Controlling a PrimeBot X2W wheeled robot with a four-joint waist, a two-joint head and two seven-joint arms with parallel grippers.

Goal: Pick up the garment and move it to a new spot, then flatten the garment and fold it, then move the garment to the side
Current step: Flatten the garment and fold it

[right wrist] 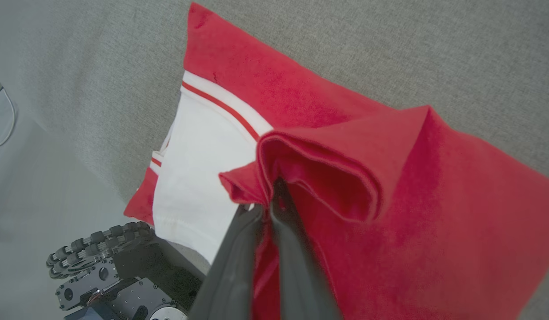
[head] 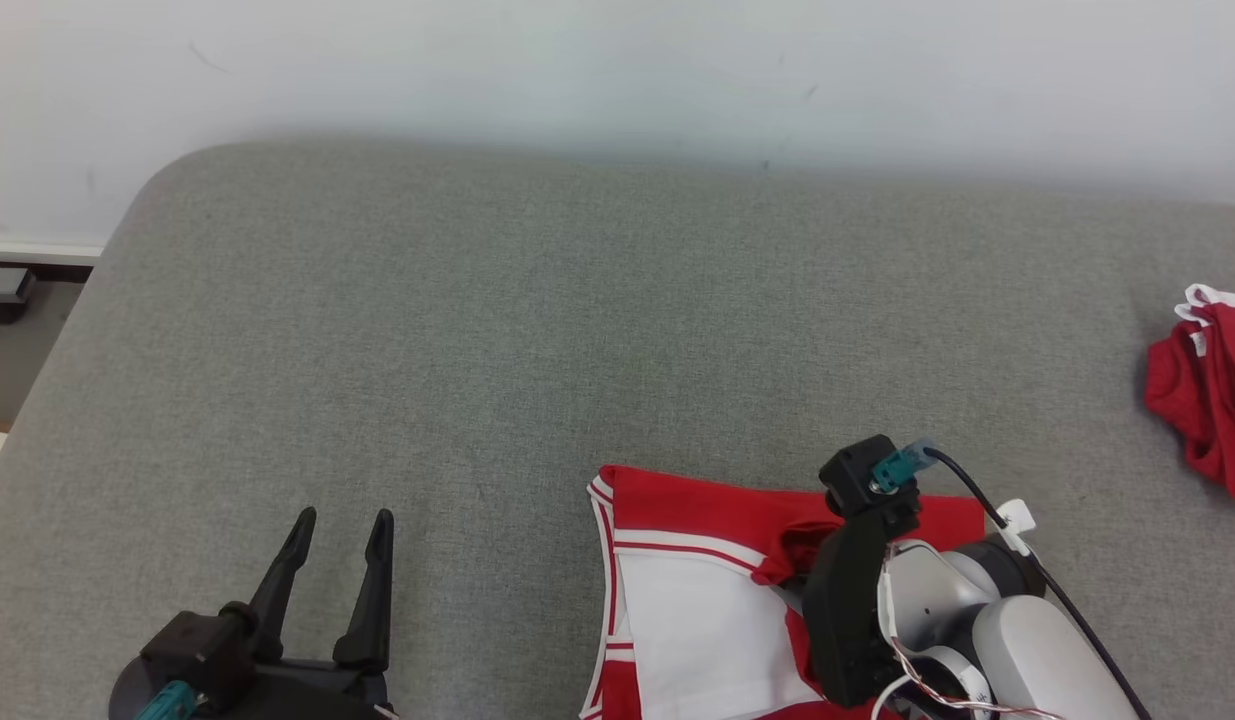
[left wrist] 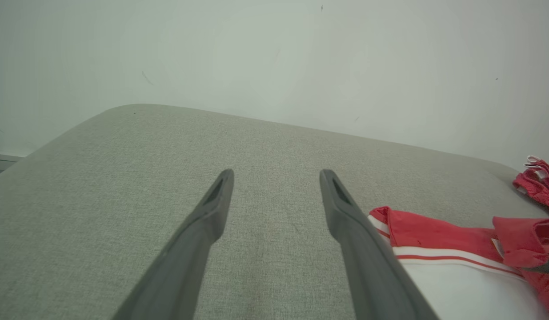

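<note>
Fingers, in order from the left: left fingers (head: 375,570) stand spread wide with nothing between them, low at the left of the head view, tips pointing toward the wall (head: 617,70). Left wrist view confirms this: the two dark prongs (left wrist: 203,222) are well apart over bare grey padded surface (head: 477,330), touching no cloth.

Centre-right: garment (head: 697,610), red with a white panel and red-and-white stripe trim, lies on the padded surface near its front edge. It is mostly flat, and its left border is just beside the right-hand prong in the left wrist view (left wrist: 434,231).

Right fingers (right wrist: 232,271) are pressed together, clamped on a red fold of the garment (right wrist: 434,213). The pinched cloth rises into a peaked, open-mouthed ridge above the rest of the fabric. In the head view the dark wrist mount (head: 847,600) and pale forearm (head: 1027,650) sit over the garment's right part, hiding the fingertips.

Far right: second red cloth (head: 1207,400), bunched, white at its upper edge, well apart from the garment and cut off by the frame.

Right wrist view, lower left: cable chain and motor block of the robot.
</note>
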